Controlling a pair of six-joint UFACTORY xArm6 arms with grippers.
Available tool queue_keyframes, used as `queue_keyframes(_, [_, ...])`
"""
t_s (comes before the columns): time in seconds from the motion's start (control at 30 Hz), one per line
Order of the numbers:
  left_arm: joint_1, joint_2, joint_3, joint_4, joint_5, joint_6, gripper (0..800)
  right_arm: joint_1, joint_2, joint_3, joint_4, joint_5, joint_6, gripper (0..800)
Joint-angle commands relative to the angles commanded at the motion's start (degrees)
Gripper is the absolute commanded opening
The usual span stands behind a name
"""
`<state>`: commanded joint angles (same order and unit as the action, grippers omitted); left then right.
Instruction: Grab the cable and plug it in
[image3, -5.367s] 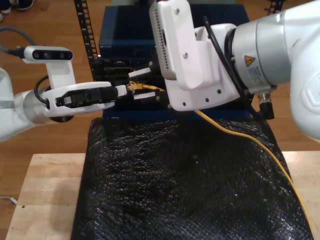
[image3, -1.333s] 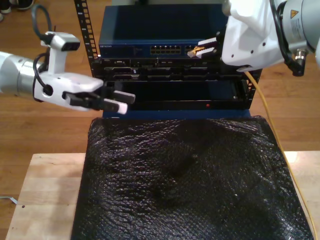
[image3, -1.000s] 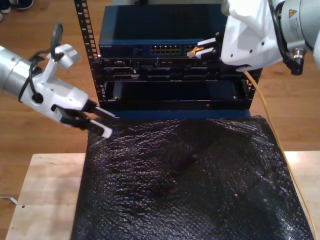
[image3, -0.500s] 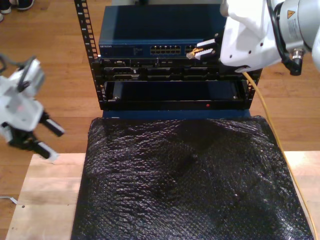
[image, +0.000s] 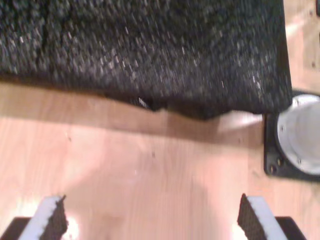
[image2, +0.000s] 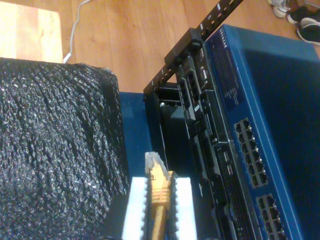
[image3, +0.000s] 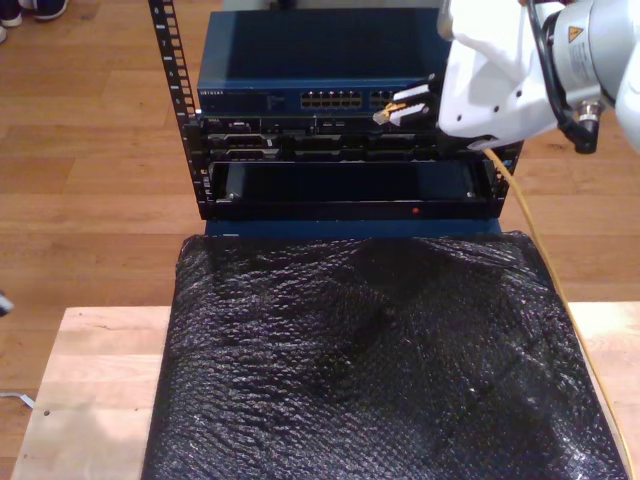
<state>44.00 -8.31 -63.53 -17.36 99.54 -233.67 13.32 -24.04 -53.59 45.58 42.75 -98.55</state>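
Note:
The yellow-orange cable (image3: 528, 225) runs from the exterior view's lower right up to my second gripper (image3: 405, 103), which is shut on its plug end. The clear plug tip (image3: 381, 116) hangs just in front of the blue network switch (image3: 260, 98), near the right end of its port row (image3: 330, 100). In the second wrist view the cable (image2: 159, 187) sits pinched between white fingers (image2: 135, 210), its tip pointing past the rack, with the switch ports (image2: 250, 160) off to one side. My first gripper (image: 152, 222) is open over bare wood, nothing between its pads (image: 50, 220).
A black bubble-wrap mat (image3: 370, 350) covers most of the wooden table (image3: 90, 390). A black rack (image3: 340, 180) holds the switch and an open bay. Beside the mat's edge (image: 150, 75) in the first wrist view sits a round white mount (image: 300, 132).
The first arm swung away from the rack toward the exterior view's left and down over the table's edge. My second gripper edged the plug slightly lower and leftward along the switch front.

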Motion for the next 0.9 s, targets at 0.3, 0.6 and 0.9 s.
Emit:
queue_keyframes(0.3, [9.1, 0.0, 2.8, 5.5, 0.2, 11.8, 798, 0.0, 0.1, 0.0, 0.0, 0.0, 0.0, 0])
queue_keyframes(0.6, [16.6, -0.3, 8.0, 7.4, 0.2, 20.9, 798, 0.0, 0.7, 0.1, 0.0, 0.0, 0.0, 0])
queue_keyframes(0.9, [22.2, -4.5, 16.1, 11.4, -0.2, 29.2, 798, 0.0, 1.4, 0.1, 0.0, -0.1, 0.0, 0])
